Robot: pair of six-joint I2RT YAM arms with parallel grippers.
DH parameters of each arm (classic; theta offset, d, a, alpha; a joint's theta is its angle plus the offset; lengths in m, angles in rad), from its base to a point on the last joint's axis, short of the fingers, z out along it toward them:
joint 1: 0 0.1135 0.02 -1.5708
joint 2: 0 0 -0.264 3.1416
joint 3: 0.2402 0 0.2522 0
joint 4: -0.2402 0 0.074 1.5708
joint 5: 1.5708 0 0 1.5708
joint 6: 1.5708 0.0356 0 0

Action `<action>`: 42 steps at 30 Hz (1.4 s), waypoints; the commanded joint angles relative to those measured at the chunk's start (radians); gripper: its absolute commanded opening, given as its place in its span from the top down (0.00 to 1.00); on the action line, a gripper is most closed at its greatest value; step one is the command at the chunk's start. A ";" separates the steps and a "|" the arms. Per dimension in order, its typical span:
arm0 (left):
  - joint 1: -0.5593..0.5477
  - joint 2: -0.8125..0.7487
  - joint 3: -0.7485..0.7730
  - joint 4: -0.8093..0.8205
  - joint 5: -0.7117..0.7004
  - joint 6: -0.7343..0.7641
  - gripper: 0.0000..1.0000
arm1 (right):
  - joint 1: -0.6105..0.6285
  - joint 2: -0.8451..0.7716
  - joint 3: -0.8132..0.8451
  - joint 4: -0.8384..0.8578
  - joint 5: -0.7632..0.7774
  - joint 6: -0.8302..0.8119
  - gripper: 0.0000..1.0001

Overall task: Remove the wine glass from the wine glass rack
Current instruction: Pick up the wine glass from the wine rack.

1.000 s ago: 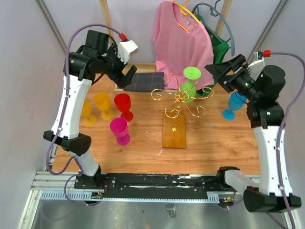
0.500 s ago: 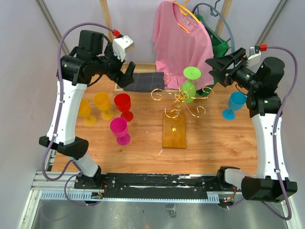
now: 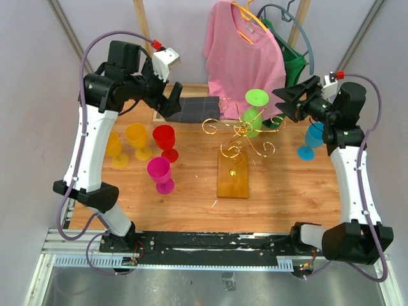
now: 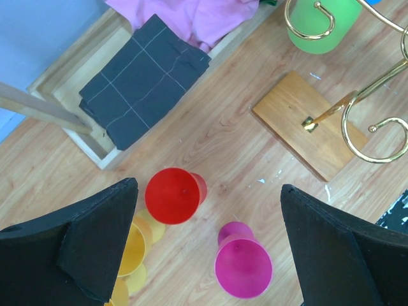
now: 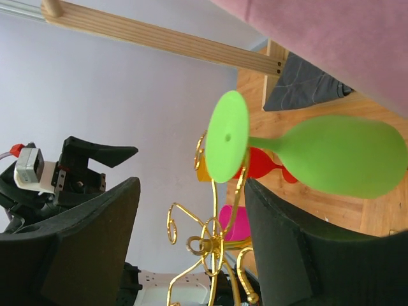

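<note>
While the light wooden table (image 3: 191, 204) is carrying everything and a pink T-shirt (image 3: 245, 57) is hanging on a hanger at the far edge, the job is sitting in its approach step: nothing is gripped yet.

Near the table's middle, the thin gold wire wine glass rack (image 3: 241, 131) with curled arms is standing on its honey-brown wooden base block (image 3: 233, 173). On its far right side the green plastic wine glass (image 3: 252, 121) is hanging upside down, foot uppermost and bowl below, its stem resting in one of the curls.

Just right of that glass, but apart from it, the right gripper (image 3: 288, 103) is hovering with its fingers partly open and nothing between them. In the right wrist view the round green foot is lying ahead, about in line with the gap.

Over the far left, the left gripper (image 3: 171, 102) is hanging wide open and empty, above a folded dark cloth (image 3: 196, 108) and a red goblet (image 3: 166, 139).

Judging from this, the next move is calling for the right gripper to travel left until its fingers are straddling the stem or bowl, close, then ease the stem sideways out of the curl's open end, since the foot would probably be catching on the wire if pulled straight down.
</note>
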 commanded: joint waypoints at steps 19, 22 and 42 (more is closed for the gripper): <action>-0.005 0.023 -0.021 0.016 0.019 -0.022 0.01 | -0.022 0.090 -0.048 0.172 -0.047 0.039 0.43; -0.004 0.024 -0.022 0.015 0.021 -0.024 0.01 | -0.022 0.111 -0.042 0.186 -0.056 0.041 0.43; -0.005 0.041 -0.038 0.016 0.027 -0.024 0.01 | -0.015 0.190 0.012 0.263 -0.111 0.088 0.61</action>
